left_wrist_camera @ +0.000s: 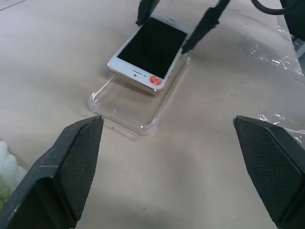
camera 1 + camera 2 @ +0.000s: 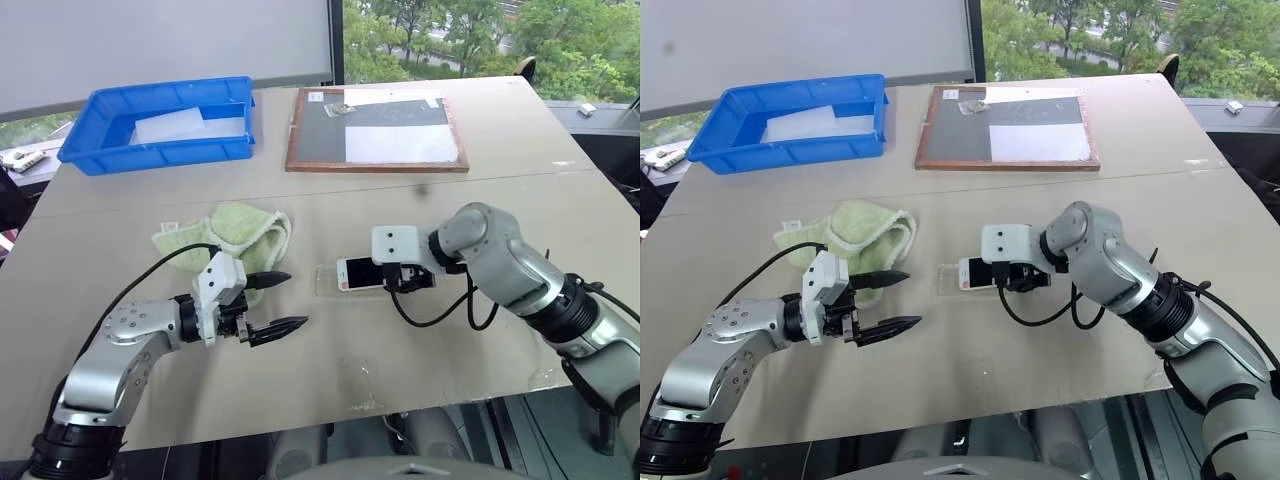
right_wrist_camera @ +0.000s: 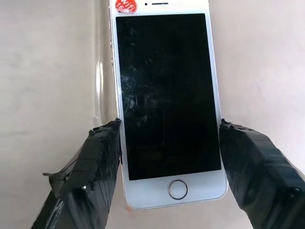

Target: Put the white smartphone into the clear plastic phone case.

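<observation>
Insertion step underway. Right pincer (image 3: 167,143) pinches the phone (image 3: 164,95) by its long edges, far end overlapping the case (image 1: 131,107) on the table (image 2: 450,330), near end tilted up. Left pincer (image 1: 174,157) spread, empty, just short of the case. Next, likely: lower the phone square, press in.

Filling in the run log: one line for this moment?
right end effector: shut on white smartphone | phone: partly over clear case | left end effector: open
</observation>
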`<state>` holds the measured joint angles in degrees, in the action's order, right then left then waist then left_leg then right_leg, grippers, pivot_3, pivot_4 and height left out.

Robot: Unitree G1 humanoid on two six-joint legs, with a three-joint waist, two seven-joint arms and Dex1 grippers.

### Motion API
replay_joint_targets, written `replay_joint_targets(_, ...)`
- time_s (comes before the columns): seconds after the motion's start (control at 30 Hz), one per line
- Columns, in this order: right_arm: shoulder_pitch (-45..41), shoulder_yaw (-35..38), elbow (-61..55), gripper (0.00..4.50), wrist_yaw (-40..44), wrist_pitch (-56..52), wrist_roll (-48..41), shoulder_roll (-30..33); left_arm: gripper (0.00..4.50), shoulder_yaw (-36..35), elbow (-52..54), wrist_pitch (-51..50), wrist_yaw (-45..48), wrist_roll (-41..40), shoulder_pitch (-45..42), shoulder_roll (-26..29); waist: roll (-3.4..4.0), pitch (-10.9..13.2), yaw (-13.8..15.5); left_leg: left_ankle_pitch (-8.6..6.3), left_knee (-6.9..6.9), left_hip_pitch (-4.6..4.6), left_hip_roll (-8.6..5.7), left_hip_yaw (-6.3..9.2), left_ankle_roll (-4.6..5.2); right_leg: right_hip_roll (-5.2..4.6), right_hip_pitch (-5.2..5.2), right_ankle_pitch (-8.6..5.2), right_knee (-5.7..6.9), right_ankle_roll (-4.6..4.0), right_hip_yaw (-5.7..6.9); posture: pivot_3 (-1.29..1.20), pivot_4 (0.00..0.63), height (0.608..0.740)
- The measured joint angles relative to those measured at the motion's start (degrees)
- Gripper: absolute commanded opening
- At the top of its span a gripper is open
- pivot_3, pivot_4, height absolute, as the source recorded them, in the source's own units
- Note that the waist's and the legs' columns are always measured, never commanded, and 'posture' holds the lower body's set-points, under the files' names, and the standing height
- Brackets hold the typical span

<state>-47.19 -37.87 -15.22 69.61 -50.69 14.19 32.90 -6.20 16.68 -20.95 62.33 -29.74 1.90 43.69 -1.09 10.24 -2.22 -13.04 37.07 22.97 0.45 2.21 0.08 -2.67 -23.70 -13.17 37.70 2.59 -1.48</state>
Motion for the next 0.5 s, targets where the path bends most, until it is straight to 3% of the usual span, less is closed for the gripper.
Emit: replay_joint_targets(0.5, -2.78, -2.35, -2.49, 2.77, -0.78, -8.25, -5.30, 0.38, 4.50, 1.89, -2.22, 0.59, 1.04, 0.70, -1.94, -0.72, 0.01, 0.01, -0.04, 0.00, -0.08, 0.00, 0.00, 0.03, 0.00, -0.01, -0.02, 0.00, -0.02, 0.00, 0.03, 0.00, 0.150, 0.740)
